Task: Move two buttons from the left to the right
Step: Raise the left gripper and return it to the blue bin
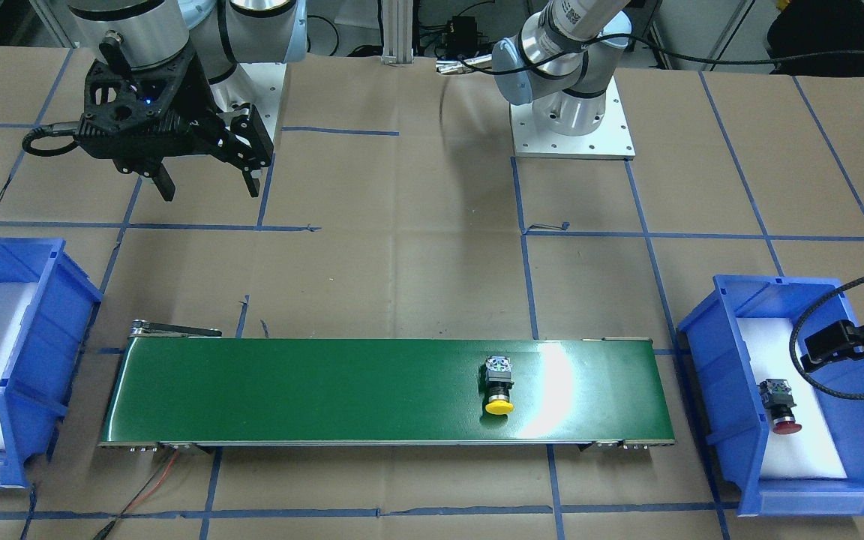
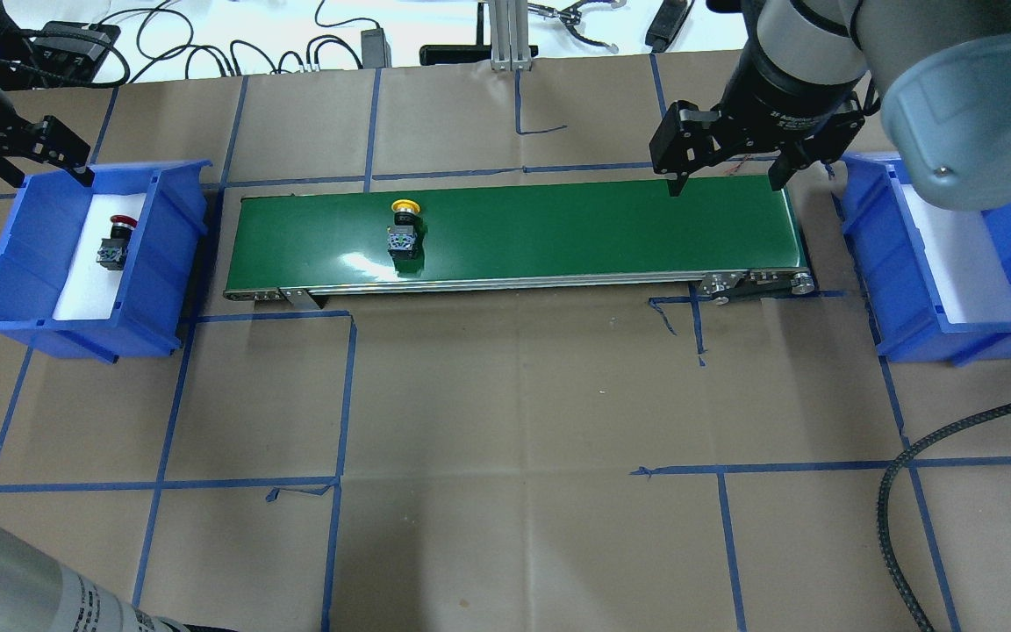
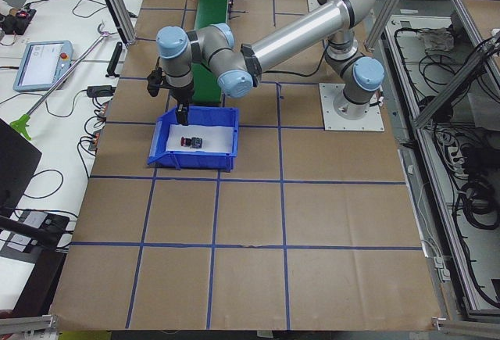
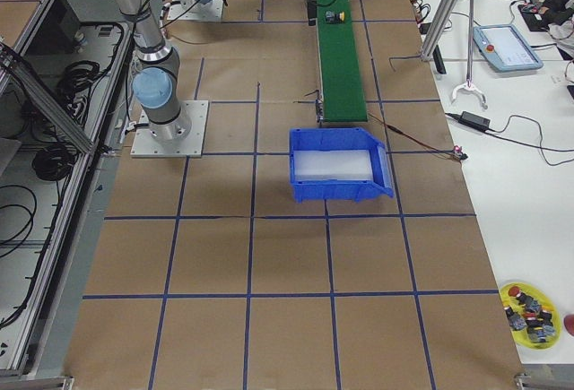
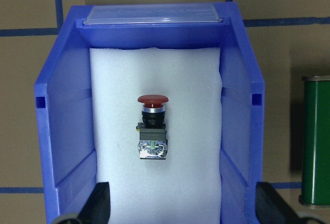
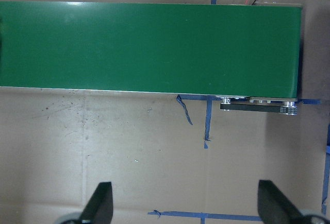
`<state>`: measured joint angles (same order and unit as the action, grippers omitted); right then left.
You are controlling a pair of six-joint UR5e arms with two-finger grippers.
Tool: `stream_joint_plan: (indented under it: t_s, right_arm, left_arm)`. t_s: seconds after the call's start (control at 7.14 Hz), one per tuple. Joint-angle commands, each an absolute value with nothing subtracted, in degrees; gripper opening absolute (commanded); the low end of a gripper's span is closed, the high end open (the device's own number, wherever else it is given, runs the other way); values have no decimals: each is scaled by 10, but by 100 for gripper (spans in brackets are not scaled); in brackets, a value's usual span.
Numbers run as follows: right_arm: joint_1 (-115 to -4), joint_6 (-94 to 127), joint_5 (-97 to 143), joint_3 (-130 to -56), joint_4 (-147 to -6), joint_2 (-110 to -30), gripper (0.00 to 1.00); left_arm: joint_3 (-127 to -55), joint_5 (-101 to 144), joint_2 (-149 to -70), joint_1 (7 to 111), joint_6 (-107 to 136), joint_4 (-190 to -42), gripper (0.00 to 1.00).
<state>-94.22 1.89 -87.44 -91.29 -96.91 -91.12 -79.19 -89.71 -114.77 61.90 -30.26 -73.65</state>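
Fingers (image 5: 101, 203) of the left gripper (image 5: 183, 187) stand wide apart, holding nothing. This gripper hangs above the left blue bin (image 5: 62, 131), clear of its walls. Inside the bin, a white foam pad (image 5: 154, 69) covers the floor. The red button (image 5: 152, 126) lies on its side near the middle of that pad, apart from the bin walls. In the left wrist view, its red mushroom cap points towards the bin's clear-fronted end and its grey-white rear block points back towards the gripper.

To the right of the bin, a long green conveyor belt (image 2: 558, 228) runs across the table (image 2: 505, 421), which is covered in brown paper marked with blue tape lines. The yellow button (image 2: 404, 230) lies on its side on the left part of the belt, well apart from both grippers. Its yellow cap points to the belt's far edge, away from the robot, and its rear block points towards the robot.

Further right, the right gripper (image 2: 725, 184) hangs in the air near the belt's right end. Its fingers are also spread apart and touch nothing.

At the far right sits the right blue bin (image 2: 865, 246), just beyond the belt's end, lined with white foam.
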Motion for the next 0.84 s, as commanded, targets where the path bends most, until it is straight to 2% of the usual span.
stream_joint_plan:
  t_s: [0.0,0.28,0.7]
  right_arm:
    - [-941,18,-875,-913,-969,-911,100]
    - [-941,19,-875,-913,-969,-911,100]
    - [-941,19,-874,-912,-969,-911,100]
  left_arm:
    - [-805,-894,-1169,616,-305,-699,99]
    - [-816,-894,-1187,615,-306,-673,99]
    - [-873,-894,-1212,606,-306,-574,99]
